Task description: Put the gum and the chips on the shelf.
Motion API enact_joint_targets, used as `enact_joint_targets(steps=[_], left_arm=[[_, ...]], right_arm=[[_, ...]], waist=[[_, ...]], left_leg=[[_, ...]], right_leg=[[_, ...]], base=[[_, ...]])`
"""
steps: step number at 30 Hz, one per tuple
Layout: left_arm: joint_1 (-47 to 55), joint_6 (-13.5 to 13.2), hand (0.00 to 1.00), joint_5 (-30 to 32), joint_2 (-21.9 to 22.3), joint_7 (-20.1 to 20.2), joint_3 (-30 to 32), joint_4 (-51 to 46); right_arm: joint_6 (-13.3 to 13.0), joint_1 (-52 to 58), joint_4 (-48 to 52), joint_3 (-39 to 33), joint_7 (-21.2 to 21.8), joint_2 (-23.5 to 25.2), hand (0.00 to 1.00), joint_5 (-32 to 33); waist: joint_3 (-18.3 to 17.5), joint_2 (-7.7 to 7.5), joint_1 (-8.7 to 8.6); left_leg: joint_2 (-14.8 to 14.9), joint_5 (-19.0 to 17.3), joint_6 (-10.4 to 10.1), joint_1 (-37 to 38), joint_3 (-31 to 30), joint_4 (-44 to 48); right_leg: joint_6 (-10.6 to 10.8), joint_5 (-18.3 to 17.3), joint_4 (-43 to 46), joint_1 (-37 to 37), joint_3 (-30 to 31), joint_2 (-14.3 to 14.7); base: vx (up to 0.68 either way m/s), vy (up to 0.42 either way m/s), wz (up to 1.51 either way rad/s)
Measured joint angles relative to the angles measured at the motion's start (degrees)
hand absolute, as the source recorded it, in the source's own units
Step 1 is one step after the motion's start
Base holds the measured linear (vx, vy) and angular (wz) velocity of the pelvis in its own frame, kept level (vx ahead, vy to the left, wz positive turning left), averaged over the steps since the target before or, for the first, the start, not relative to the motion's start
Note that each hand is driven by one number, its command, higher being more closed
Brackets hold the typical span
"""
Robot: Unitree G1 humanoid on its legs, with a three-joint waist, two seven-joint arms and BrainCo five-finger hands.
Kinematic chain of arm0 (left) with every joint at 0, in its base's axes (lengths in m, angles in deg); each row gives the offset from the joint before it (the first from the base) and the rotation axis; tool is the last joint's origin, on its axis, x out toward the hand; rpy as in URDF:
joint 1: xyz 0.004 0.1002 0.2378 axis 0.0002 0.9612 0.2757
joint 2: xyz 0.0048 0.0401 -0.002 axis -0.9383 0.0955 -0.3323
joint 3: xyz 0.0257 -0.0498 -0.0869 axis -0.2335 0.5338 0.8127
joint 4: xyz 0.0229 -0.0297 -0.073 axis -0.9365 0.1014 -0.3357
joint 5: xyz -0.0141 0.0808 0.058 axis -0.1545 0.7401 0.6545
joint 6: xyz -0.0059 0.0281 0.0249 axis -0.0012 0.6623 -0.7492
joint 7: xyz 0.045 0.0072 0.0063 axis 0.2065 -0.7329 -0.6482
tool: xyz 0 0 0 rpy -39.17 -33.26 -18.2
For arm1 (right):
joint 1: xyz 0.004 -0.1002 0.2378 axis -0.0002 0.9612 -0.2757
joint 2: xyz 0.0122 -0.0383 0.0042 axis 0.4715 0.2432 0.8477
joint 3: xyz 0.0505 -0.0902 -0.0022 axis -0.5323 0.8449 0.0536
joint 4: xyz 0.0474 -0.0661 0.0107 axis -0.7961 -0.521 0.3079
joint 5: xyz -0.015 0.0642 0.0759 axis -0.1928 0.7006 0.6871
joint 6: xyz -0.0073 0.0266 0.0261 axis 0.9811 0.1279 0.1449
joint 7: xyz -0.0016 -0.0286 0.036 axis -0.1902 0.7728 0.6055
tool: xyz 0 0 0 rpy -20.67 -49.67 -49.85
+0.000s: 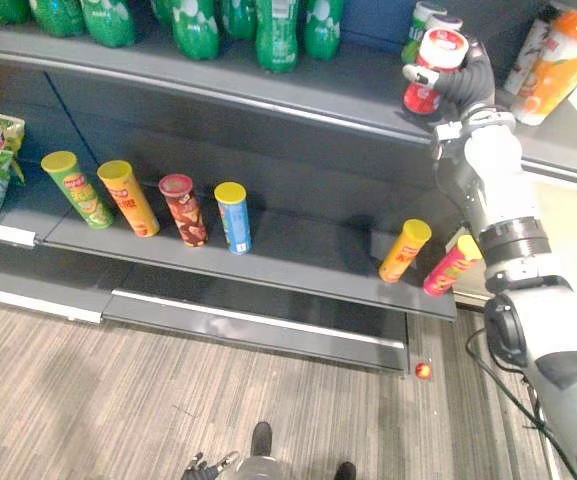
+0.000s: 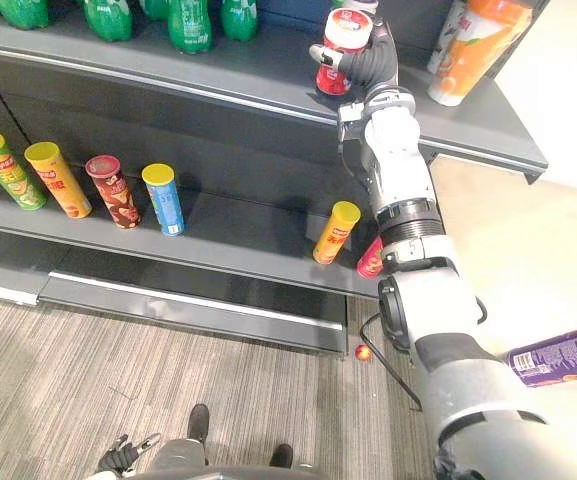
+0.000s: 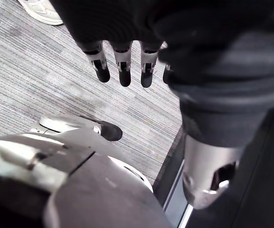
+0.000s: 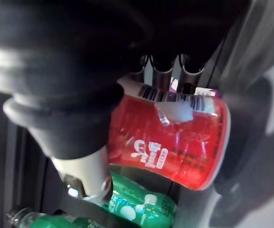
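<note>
Right hand point(image 1: 473, 80) clasps gum tub point(image 1: 440, 52); left hand point(image 3: 124, 66) slack over floor point(image 3: 42, 71).

Upper shelf point(image 1: 353, 95): bare stretch is noted between green bottles point(image 1: 278, 30) and red canister point(image 1: 438, 48); orange bottle point(image 1: 560, 60) stands beyond. Lower shelf point(image 1: 308, 245): wide gap is left between blue tube point(image 1: 233, 218) and yellow tube point(image 1: 404, 250).

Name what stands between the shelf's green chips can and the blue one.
Two chips cans, in both eye views: an orange can by the green can, then a dark red can by the blue can.
</note>
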Motion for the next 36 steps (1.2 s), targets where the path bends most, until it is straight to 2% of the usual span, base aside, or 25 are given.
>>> enact_joint_targets(steps=[9,10,25,32,36], left_arm=[[-0.3,-0.05,0.0,0.0,-0.01,-0.48,-0.97,-0.5],[-0.4,-0.09,0.0,0.0,-0.02,-0.5,-1.06,-0.6],[-0.73,-0.09,0.0,0.02,-0.25,-0.85,-1.59,-0.65],[-0.64,-0.06,0.0,0.07,-0.3,-1.49,-1.6,-1.08],[-0.55,-0.05,0.0,0.18,-0.28,-1.69,-1.57,-1.1]], right_arm=[[-0.17,-1.23,-1.46,-3.67,-0.26,2.02,1.0,-1.67],[-0.27,-1.61,-1.64,-3.83,-0.3,2.01,0.0,-1.72],[-0.67,-2.5,-3.02,-1.84,-0.15,2.06,0.0,-3.89],[-0.6,0.2,1.67,-0.81,-0.28,2.26,0.0,-4.11],[-0.47,2.04,5.03,-0.93,-2.11,2.25,0.0,-4.1]], waist=[[0.83,0.35,0.08],[1.29,0.34,0.07],[2.27,-0.17,0.06],[2.39,-0.51,-0.03],[2.38,-0.53,-0.15]], left_leg=[[0.08,0.05,-0.07,-0.14,-0.15,0.0],[0.09,0.04,-0.08,-0.14,-0.17,0.0],[0.15,0.03,-0.09,0.39,0.7,0.0],[0.24,0.01,-0.12,0.75,1.34,0.0],[0.3,0.01,-0.11,1.27,1.55,0.0]], right_leg=[[-0.06,-0.04,0.07,-0.03,-0.26,0.09],[-0.08,-0.05,0.14,-0.04,-0.29,0.09],[-0.09,-0.07,0.27,0.01,0.44,0.03],[-0.08,-0.05,0.39,0.0,0.78,0.02],[-0.08,-0.05,0.61,0.26,1.06,0.02]], base=[[0.01,-0.002,0.01],[0.0,0.0,0.0],[0.0,0.0,-0.02],[0.0,-0.001,-0.03],[0.0,-0.001,-0.02]])
